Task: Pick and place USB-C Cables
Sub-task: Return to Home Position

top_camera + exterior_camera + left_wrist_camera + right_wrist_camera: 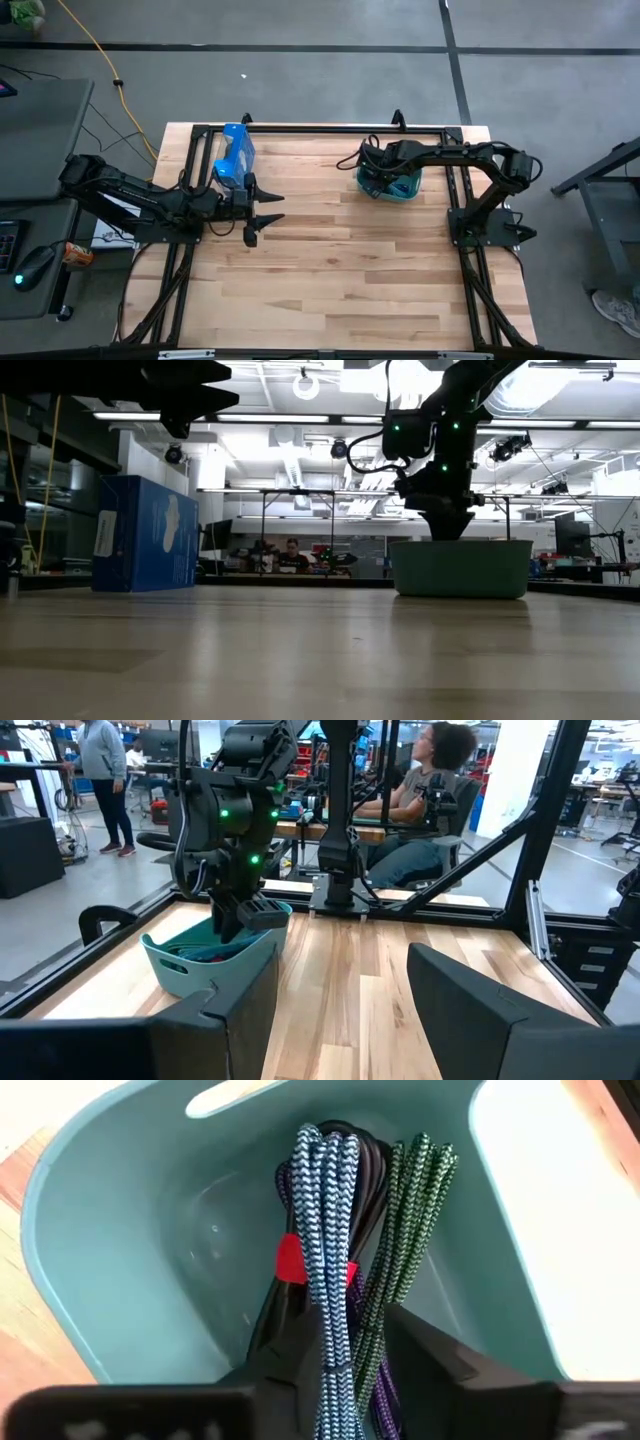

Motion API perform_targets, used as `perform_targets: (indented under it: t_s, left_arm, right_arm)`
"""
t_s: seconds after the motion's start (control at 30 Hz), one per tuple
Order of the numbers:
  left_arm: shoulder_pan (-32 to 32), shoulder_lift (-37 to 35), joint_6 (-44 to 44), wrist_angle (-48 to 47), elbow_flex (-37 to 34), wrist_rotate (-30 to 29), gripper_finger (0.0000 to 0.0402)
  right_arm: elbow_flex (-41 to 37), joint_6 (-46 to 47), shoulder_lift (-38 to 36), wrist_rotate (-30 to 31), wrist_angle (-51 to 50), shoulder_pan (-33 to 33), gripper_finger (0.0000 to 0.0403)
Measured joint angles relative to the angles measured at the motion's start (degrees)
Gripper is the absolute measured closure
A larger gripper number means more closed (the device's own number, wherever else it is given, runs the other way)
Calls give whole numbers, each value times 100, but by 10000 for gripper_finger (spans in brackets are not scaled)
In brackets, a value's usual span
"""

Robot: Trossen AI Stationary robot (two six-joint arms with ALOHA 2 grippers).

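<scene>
Right gripper point(350, 1325) hung nose-down inside the teal bin point(120, 1260) at the table's two o'clock, straddling the USB-C cables point(325, 1200); its grip I couldn't tell. Left gripper point(270, 206) hovered at nine o'clock, jaws spread.

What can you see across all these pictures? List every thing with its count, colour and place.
USB-C cables: four, teal, green, red-and-black and purple, all inside the bin.
bin: one, teal, on the table's right side.
box: one, bright blue, on the table's left side by its edge.
table: one, light wood with a black frame.
cord: one, yellow, on the floor beyond the table.
people: at least three, in the room around the table, among them one seated and one standing.
left gripper: one, dark, open, raised above the table beside the box.
right gripper: one, dark, reaching down into the bin over the cables.
</scene>
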Motion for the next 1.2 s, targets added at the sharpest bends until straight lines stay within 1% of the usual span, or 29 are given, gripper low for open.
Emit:
perform_targets:
  t_s: [0.2, 0.3, 0.4, 0.47, 0.57, 0.7, 0.8, 0.87, 0.93, 1.03, 1.1, 1.2]
  left_arm:
    - [0, 0, 0, -2, 0, -2, 199]
    - [0, 0, 0, -2, 0, 0, 199]
    - [0, 0, 1, -1, 0, -2, 199]
    - [0, 0, 1, 8, 0, -2, 199]
    - [0, 0, 69, 68, 0, -14, 199]
    - [0, 0, 103, 118, 0, -153, 199]
    - [0, -2, 97, 120, 0, -257, 199]
    - [0, -1, 47, 119, 0, -279, 199]
    - [0, -1, -5, 120, 0, -297, 199]
    - [0, 0, -52, 118, 0, -306, 199]
    - [5, -2, -46, 107, 0, -306, 199]
    - [108, -16, -59, 41, 0, -299, 199]
  right_arm:
    - [0, -175, -2, 73, -18, -9, 253]
    - [89, -340, -117, 40, -478, -1, 240]
    - [109, -432, -588, 94, -738, 166, 236]
    - [62, -389, -1051, 267, -603, 354, 236]
    - [-209, -390, -1886, 364, -14, 674, 236]
    - [-861, -383, -2967, 349, 1124, 1087, 236]
    - [-1460, -398, -3604, 128, 2108, 1345, 236]
    - [-1863, -532, -3954, -178, 2888, 1486, 236]
    - [-2226, -736, -4228, -450, 3599, 1591, 236]
    - [-2570, -940, -4515, -592, 4320, 1683, 236]
    - [-2662, -968, -4603, -591, 4537, 1704, 236]
    - [-2688, -969, -4634, -593, 4558, 1703, 236]
